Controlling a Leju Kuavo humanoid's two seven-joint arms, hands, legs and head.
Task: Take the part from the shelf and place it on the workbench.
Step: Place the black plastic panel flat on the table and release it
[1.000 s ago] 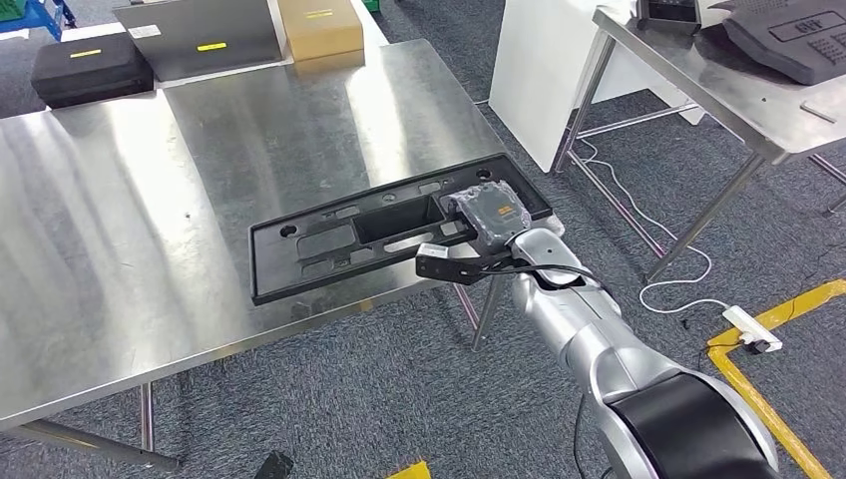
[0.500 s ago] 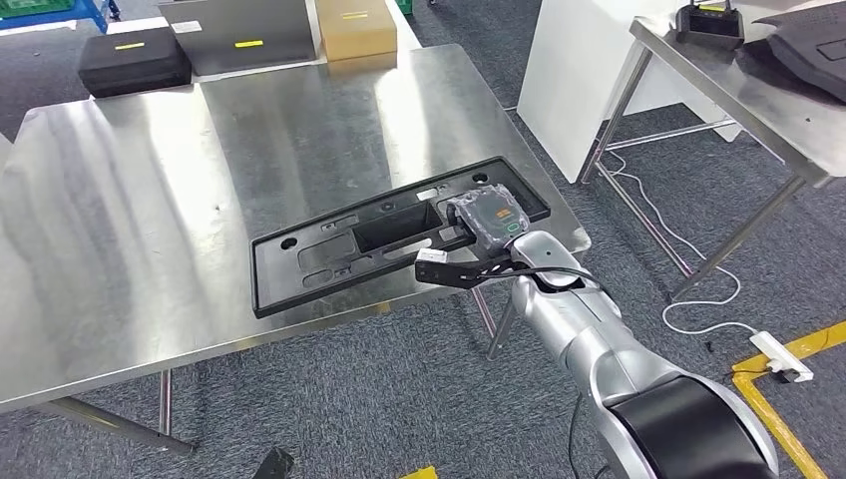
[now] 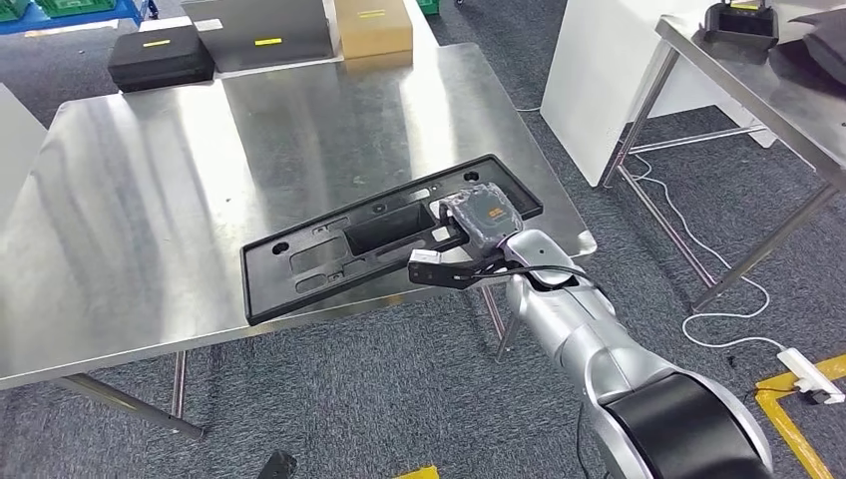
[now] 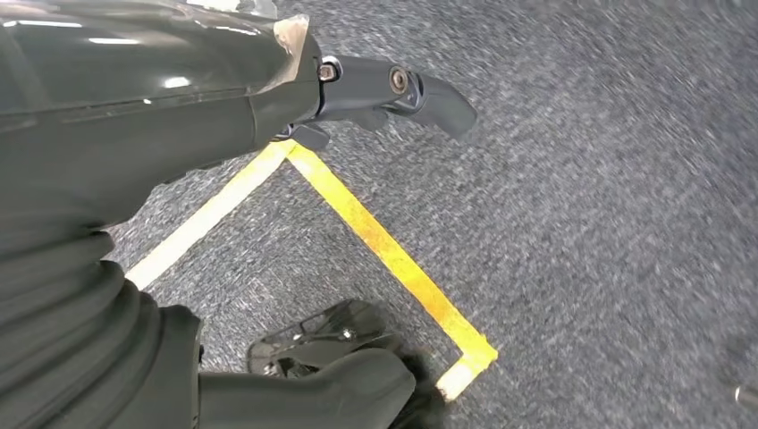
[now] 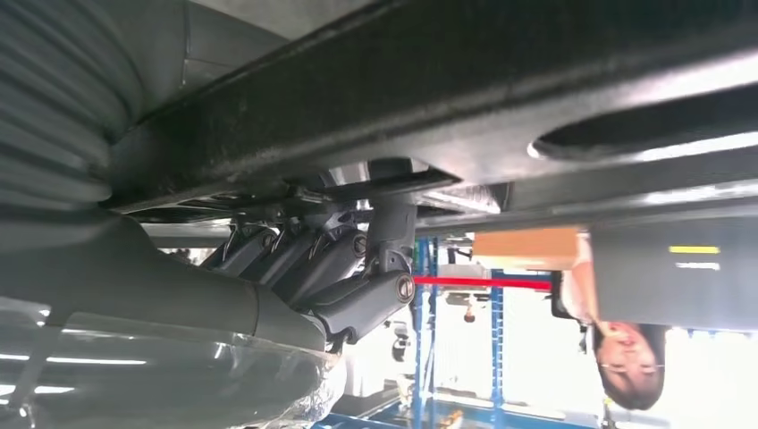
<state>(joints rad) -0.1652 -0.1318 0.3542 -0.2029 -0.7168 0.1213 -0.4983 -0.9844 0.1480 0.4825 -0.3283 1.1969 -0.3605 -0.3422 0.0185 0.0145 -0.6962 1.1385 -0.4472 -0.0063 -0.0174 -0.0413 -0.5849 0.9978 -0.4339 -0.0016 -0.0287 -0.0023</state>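
The long black plastic panel with rectangular cut-outs [image 3: 374, 237] lies across the near right part of the shiny steel desk [image 3: 150, 200], its right end reaching the desk's front right corner and its near edge along the desk's front edge. The right robot hand [image 3: 482, 215] grips that right end: its grey back lies over the panel's top in the head view, and in the right wrist view its dark fingers [image 5: 357, 277] reach down onto the panel's top side. Whether the panel rests fully on the steel or is held just above it I cannot tell.

The left robot hand [image 4: 393, 89] hangs over grey carpet crossed by a yellow floor line [image 4: 393, 259], its fingers bent inward around nothing.

At the desk's far edge stand a black case [image 3: 160, 58], a grey metal box [image 3: 261, 30] and a tan cardboard box [image 3: 373, 25].
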